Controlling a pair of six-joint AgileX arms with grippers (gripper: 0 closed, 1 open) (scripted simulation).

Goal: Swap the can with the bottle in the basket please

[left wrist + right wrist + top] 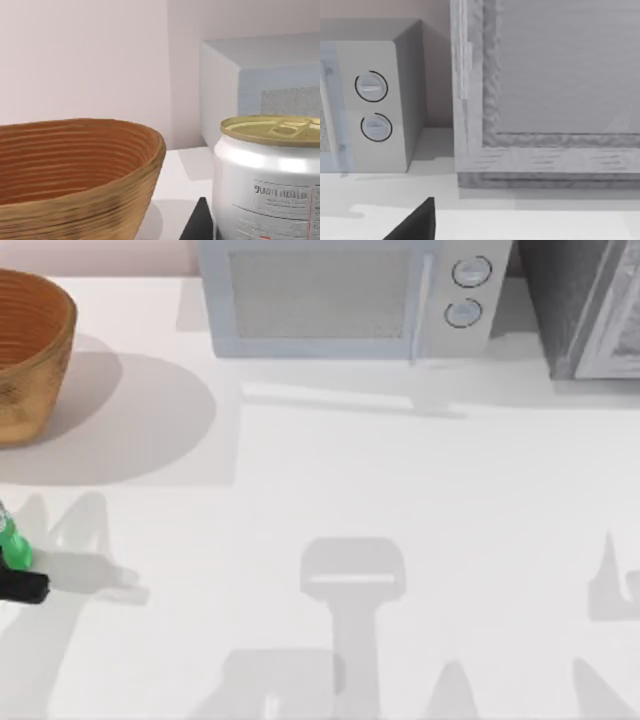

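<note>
- Basket [30,350] is sitting on the white table [400,490], which is stretching across the whole top view.
- Grey cabinet [590,310] is standing at the table's back right corner, just beside the microwave.
- Microwave [330,300] is standing at the back middle, with its two round knobs facing forward on its right side.
- Basket again: it is resting upright at the back left, well apart from the microwave, and the picture's edge is cutting part of it off. The left wrist view is showing its ribbed inner wall.
- Can [265,185] is upright beside the left gripper, outside the basket and near it, gold top up, close in front of the left wrist camera. The microwave is showing behind it.
- Bottle [12,540] is upright at the table's far left edge, in front of the basket and apart from it. A dark piece [25,585] that I cannot make out is touching its near end.
- Left gripper [199,225] is sitting just beside the can; I cannot tell whether it is clamping it.
- Right gripper [415,222] is facing the cabinet and microwave; I cannot tell its state.
</note>
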